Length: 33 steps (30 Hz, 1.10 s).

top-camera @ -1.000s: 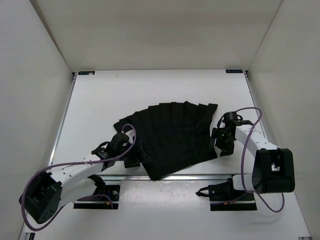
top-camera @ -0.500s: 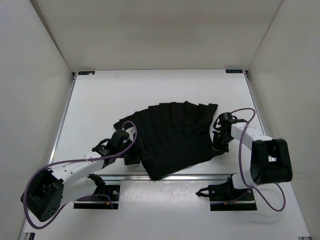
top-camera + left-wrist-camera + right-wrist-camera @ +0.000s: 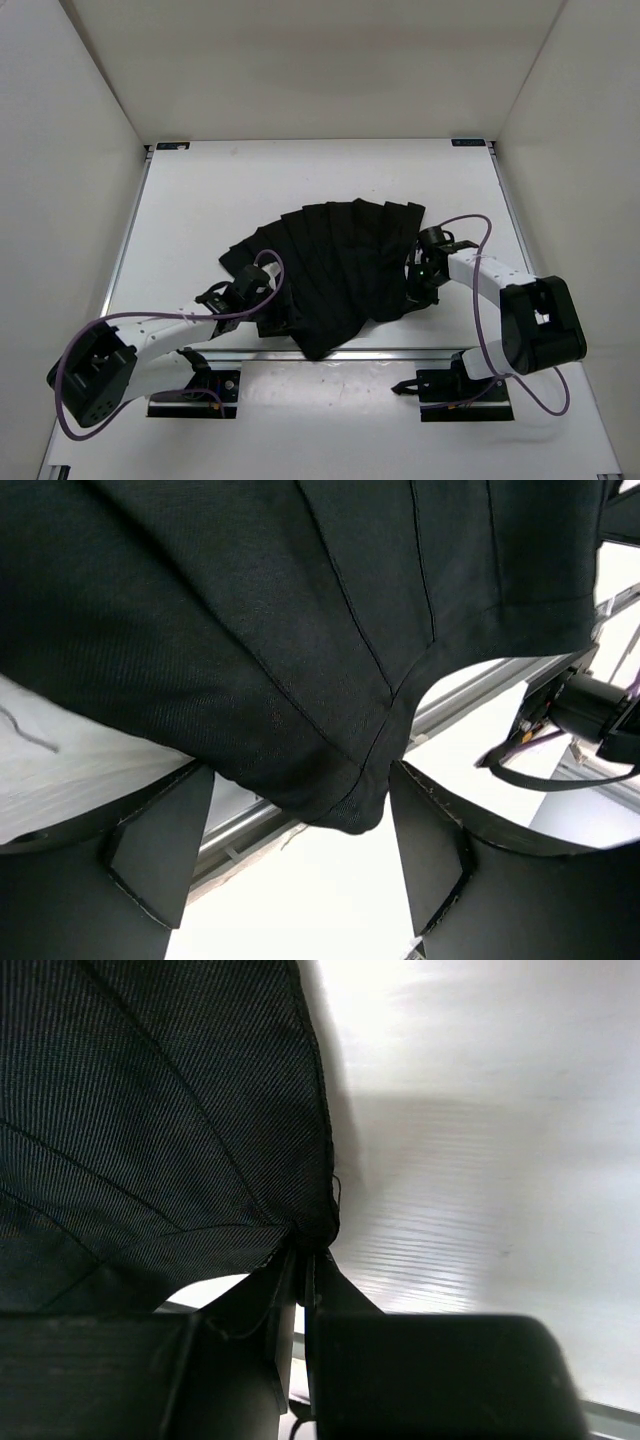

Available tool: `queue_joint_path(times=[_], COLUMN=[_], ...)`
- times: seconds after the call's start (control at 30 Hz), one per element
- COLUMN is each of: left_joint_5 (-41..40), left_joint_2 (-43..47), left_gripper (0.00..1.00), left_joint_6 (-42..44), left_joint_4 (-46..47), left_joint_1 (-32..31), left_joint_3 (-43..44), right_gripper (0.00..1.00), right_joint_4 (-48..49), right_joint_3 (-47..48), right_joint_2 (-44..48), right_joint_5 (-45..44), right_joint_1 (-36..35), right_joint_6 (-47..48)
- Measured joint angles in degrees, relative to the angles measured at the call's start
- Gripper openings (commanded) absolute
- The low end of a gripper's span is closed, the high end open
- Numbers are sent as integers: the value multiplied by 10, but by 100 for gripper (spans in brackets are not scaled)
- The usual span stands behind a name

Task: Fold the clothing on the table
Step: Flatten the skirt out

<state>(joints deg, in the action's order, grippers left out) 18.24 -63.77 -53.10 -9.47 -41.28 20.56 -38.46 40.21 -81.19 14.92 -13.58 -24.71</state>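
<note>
The clothing (image 3: 340,262), a black pleated skirt, lies fanned out on the white table (image 3: 200,195), its lower corner close to the near rail. My right gripper (image 3: 418,288) is at the skirt's right edge, shut on a bunched pinch of the fabric (image 3: 312,1222), with the clothing (image 3: 150,1110) spreading away to the left. My left gripper (image 3: 266,318) is at the skirt's near-left edge. There its fingers (image 3: 160,840) stand wide apart, and a rounded corner of the clothing (image 3: 345,800) hangs between them without touching either.
The table's near metal rail (image 3: 400,352) runs just below the skirt and shows in the left wrist view as the rail (image 3: 240,830). Both arm bases (image 3: 465,385) and purple cables (image 3: 130,325) sit at the front. White walls (image 3: 60,200) enclose the table.
My right gripper has closed on the skirt's right edge and drawn it inward to the left, bunching that side. My left gripper has slid right along the near-left edge and narrowed slightly.
</note>
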Motion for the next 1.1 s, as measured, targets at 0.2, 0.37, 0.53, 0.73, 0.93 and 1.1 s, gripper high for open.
queue_joint_path(times=[0.2,0.37,0.53,0.73,0.93,1.1], left_joint_5=[0,4,10,13,4,-5], left_joint_2=[7,37,27,-15,-34,-34], left_gripper=[85,80,78,53,12,0], left_joint_6=[-12,-26,-44,-62,-67,-48], left_joint_4=[-2,-9,9,44,49,21], left_joint_1=[-8,-8,-19,-38,-38,-29], left_joint_3=[-2,-21,-28,-28,-28,-18], right_gripper=[0,0,0,0,0,0], right_joint_4=[4,3,0,-2,-3,-5], right_joint_3=[-7,-9,-9,-9,-8,-5], right_joint_2=[4,22,25,25,25,34], right_joint_5=[7,3,-1,-5,-8,-9], right_joint_1=[2,43,49,35,37,49], right_joint_6=[-12,-6,-3,-2,6,17])
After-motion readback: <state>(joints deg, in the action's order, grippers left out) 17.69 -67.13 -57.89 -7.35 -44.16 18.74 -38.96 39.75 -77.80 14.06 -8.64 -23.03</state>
